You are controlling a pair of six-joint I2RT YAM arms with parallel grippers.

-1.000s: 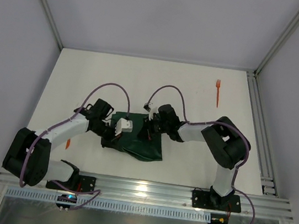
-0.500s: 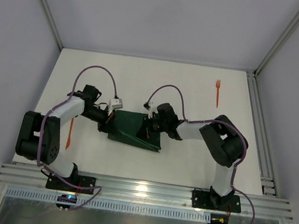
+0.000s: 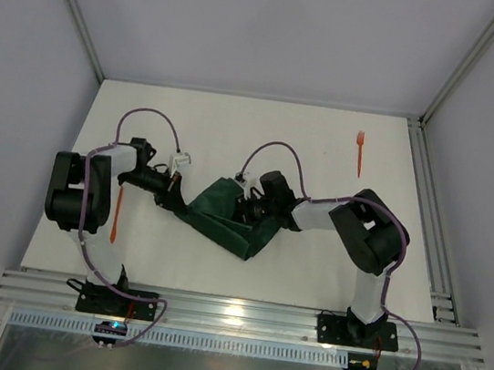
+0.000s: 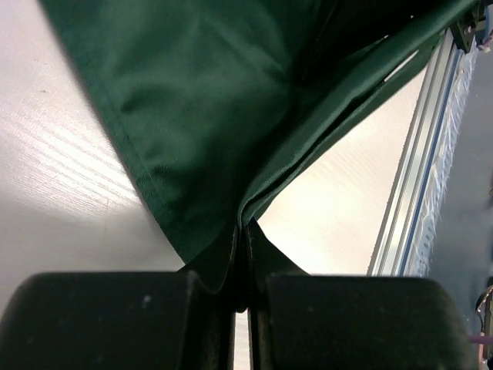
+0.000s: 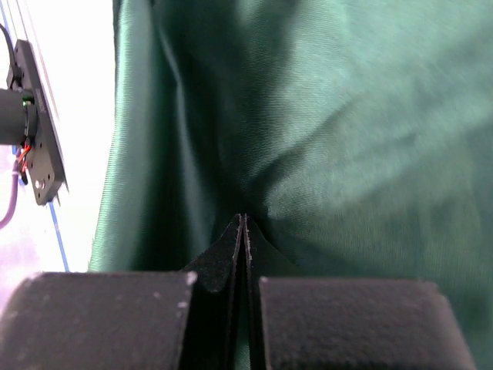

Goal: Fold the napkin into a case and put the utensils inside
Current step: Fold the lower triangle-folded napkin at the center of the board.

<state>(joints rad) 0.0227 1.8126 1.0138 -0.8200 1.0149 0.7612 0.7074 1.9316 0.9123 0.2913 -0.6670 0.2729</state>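
- The napkin (image 3: 224, 214) is seen near the middle of the bench (image 3: 235, 137), bunched and not yet shaped into a case, and it is held between the two wrists.
- Taking 12 o'clock as the far side of the overhead view, the left jaws are found at the napkin's 9 o'clock edge and the right jaws at its middle.
- In the left wrist view the left jaws are pressed together on a pinched fold of the green cloth (image 4: 216, 108), which fans out away from them; pale bench and an aluminium rail (image 4: 420, 154) are seen beyond it.
- In the right wrist view the right jaws are likewise clamped on a gathered pleat of the napkin (image 5: 323, 123), and the cloth fills nearly the whole view.
- From overhead, the cloth is drawn into a slanting band, with its lowest corner pointing to about 5 o'clock.
- An orange fork (image 3: 359, 152) lies on the bench at 2 o'clock from the napkin, well apart from it, with its tines towards 12 o'clock.
- A second orange utensil (image 3: 115, 217) lies at 9 o'clock from the napkin, just beside the left arm (image 3: 90, 191); its kind cannot be told.
- Neither utensil is touched by the cloth.
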